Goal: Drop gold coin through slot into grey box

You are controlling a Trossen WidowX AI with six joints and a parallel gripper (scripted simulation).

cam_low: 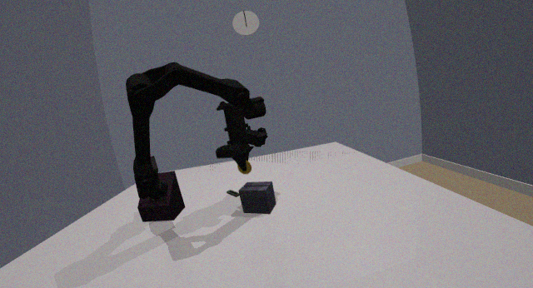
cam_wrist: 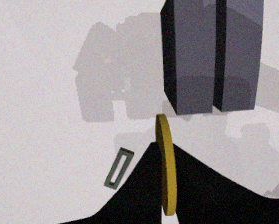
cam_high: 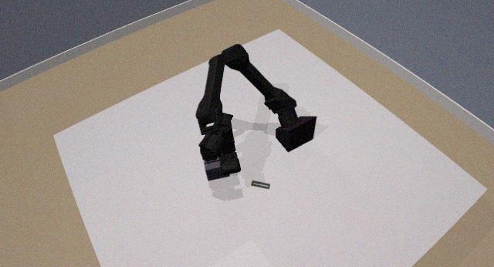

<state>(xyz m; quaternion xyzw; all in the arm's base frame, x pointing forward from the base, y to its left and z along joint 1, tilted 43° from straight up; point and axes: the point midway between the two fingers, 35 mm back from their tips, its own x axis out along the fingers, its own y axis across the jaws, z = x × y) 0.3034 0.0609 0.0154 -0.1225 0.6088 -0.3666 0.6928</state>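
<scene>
Box (cam_wrist: 212, 50) fills the wrist view at twelve o'clock, its slot a dark line; the exterior view alone shows the gap beneath the coin. Gripper (cam_low: 241, 161) is clamped on the coin (cam_wrist: 166, 163), held edge-on above the box. Holder (cam_wrist: 118, 168) sits vacated at seven o'clock. Stiff, thin and likely slippery, the coin is best pinched across its faces.

One coin (cam_wrist: 166, 165) — one box (cam_low: 257, 196) (one holder (cam_high: 260, 184))
</scene>
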